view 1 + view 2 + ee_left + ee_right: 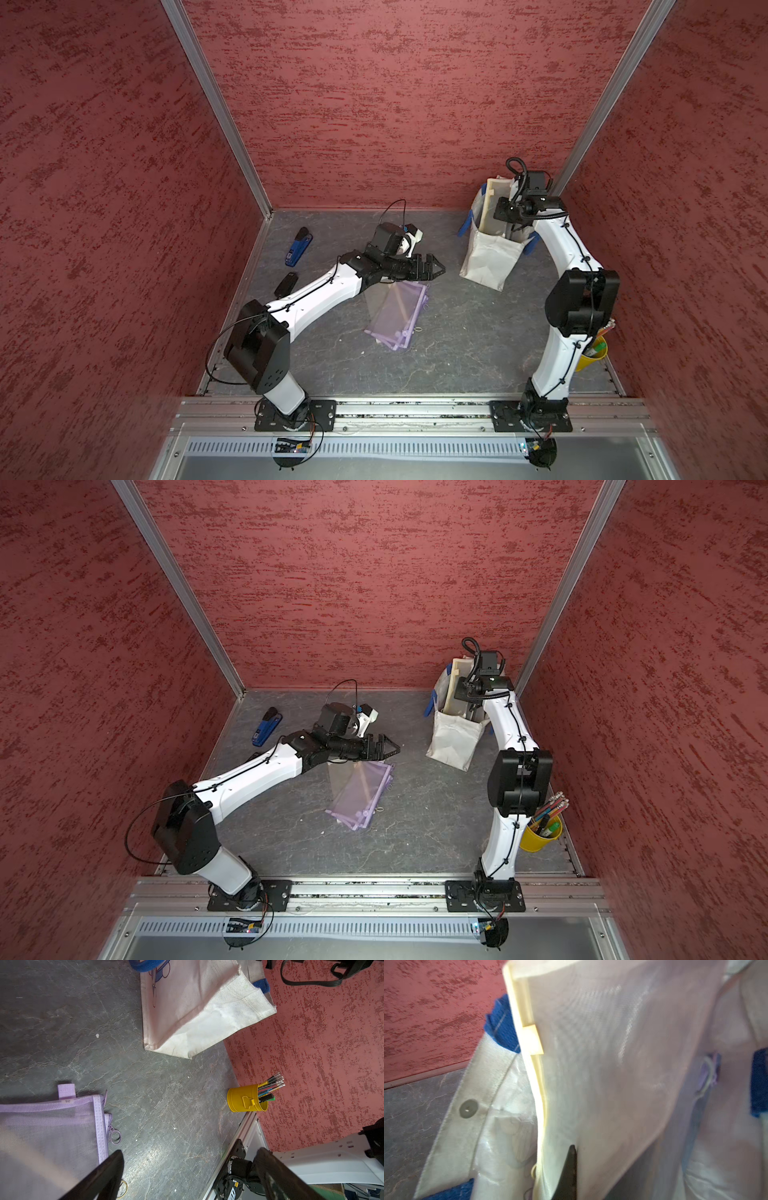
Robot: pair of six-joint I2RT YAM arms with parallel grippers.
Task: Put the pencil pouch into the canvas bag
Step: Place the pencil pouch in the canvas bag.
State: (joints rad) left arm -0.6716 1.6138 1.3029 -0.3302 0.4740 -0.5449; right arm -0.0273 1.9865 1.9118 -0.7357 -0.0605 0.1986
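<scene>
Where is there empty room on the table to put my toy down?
The biggest bare patch lies between the purple pouches, the canvas bag and the yellow pencil cup. Another strip runs between the pouches and the front rail. It is crowded around the blue stapler and the left arm, and at the bag.

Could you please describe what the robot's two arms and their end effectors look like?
Both the left arm and the right arm have smooth white shell links joined by boxy black joint housings. Thin black cables run along the white shells, held by small black clips. The left end effector and the right end effector are black, with fingers that taper to points.
</scene>
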